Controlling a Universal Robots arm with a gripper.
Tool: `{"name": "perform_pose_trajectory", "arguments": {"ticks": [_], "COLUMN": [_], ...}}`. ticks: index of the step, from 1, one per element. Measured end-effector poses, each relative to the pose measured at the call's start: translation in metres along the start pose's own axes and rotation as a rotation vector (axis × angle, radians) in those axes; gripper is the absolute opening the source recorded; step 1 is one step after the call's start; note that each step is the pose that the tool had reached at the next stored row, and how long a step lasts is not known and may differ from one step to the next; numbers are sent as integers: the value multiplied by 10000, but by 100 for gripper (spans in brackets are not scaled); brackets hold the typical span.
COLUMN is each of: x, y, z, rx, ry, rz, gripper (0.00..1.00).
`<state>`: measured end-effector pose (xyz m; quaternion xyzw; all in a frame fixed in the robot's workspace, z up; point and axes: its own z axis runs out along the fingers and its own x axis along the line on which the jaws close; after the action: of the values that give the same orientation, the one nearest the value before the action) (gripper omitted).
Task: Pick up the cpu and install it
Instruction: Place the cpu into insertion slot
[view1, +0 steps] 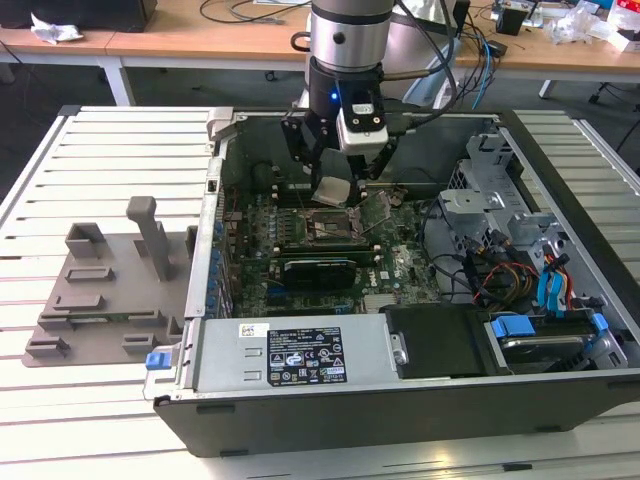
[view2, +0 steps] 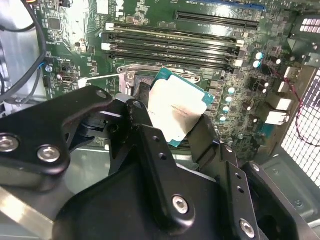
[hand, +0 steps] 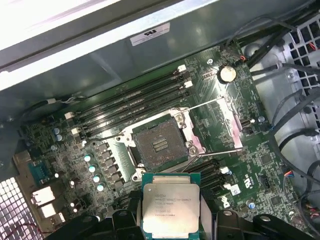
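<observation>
The cpu (hand: 170, 205), a thin square chip with a silvery top and green rim, is clamped between the black fingers of my gripper (hand: 170, 220). In the second wrist view the cpu (view2: 176, 111) hangs tilted between the gripper (view2: 172, 122) fingers above the board. The open socket (hand: 159, 145) lies just beyond the chip, its metal frame flipped up beside it. From the exterior view, the gripper (view1: 335, 185) holds the cpu (view1: 332, 190) a little above the socket (view1: 325, 227) inside the computer case.
The open computer case (view1: 400, 380) lies on a slatted white table. Memory slots (hand: 135, 102) flank the socket. A drive cage (view1: 490, 200) and cables sit at the exterior view's right. A gray plastic tray (view1: 100, 290) rests on the table at the exterior view's left.
</observation>
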<state>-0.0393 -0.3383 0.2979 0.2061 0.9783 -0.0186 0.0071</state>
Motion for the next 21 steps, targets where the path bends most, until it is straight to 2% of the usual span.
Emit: {"name": "perform_pose_trajectory", "arguments": {"ticks": [7, 10, 13, 15, 18, 21], "x": [0, 0, 0, 0, 0, 0], "y": [0, 0, 0, 0, 0, 0], "z": [4, 6, 7, 8, 9, 10], "rx": [18, 28, 33, 41, 47, 58], "ry": [26, 44, 51, 63, 72, 89], "rz": [794, 1312, 1520, 1900, 2160, 2676], "gripper": [55, 55, 55, 55, 55, 55]}}
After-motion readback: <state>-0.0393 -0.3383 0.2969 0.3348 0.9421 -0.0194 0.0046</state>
